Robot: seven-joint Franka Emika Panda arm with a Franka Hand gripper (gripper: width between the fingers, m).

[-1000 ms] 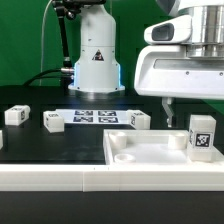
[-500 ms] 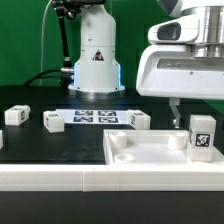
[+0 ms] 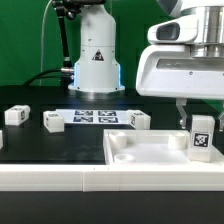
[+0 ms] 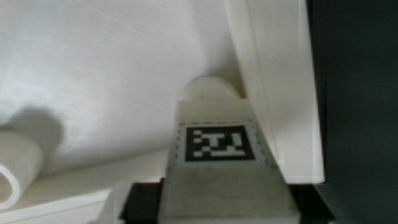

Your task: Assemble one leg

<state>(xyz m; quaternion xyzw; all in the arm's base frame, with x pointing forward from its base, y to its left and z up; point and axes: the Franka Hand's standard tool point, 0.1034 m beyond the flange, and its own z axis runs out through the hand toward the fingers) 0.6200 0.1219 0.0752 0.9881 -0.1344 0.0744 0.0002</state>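
A leg [image 3: 202, 137], a small white block with a square tag facing front, stands upright at the near corner of the large white tray [image 3: 140, 160] on the exterior view's right. My gripper [image 3: 199, 124] comes down over it from above. One finger [image 3: 184, 116] shows just beside the leg; the other shows at the exterior view's right edge. In the wrist view the leg [image 4: 217, 140] fills the space between the two dark pads of my gripper [image 4: 217, 206], which lie flush against its sides, next to the tray's rim [image 4: 270, 80].
Four more legs lie on the black table at the exterior view's left and middle [image 3: 15, 115], [image 3: 52, 121], [image 3: 139, 120]. The marker board [image 3: 92, 116] lies behind them, in front of the arm's base [image 3: 95, 60]. A round corner socket [image 4: 25, 155] shows on the tray.
The finger left of the leg has moved toward the exterior view's right, closer to the leg. The leg has not moved.
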